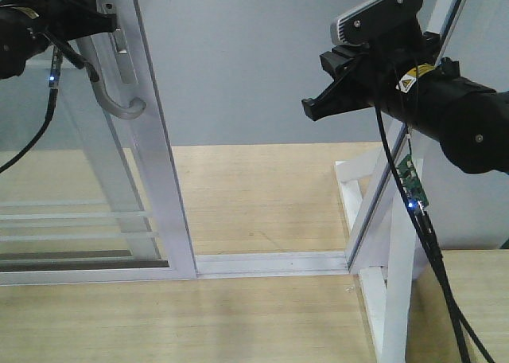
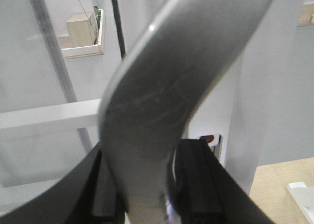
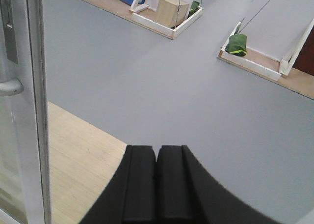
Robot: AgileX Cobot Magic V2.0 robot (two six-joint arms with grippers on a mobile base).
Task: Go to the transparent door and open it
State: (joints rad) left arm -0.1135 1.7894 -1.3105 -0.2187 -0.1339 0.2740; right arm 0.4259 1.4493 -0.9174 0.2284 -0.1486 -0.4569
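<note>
Door handle (image 2: 162, 96) blurred, fills left wrist view, cut by top and bottom edges; hides most of left gripper (image 1: 103, 19) fingers (image 2: 198, 184) either side. Front view: transparent door (image 1: 155, 164) and left gripper cut by left edge; handle top hidden behind gripper. Far green item (image 3: 237, 43) too small to identify.

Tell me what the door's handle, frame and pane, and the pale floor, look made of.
The handle: grey metal, likely brushed; fine scratches, soft glint. The frame: smooth silver-grey metal, probably aluminium. The pane: clear glass or acrylic; the floor shows through. The floor: pale wood or laminate; plank lines, grain.
</note>
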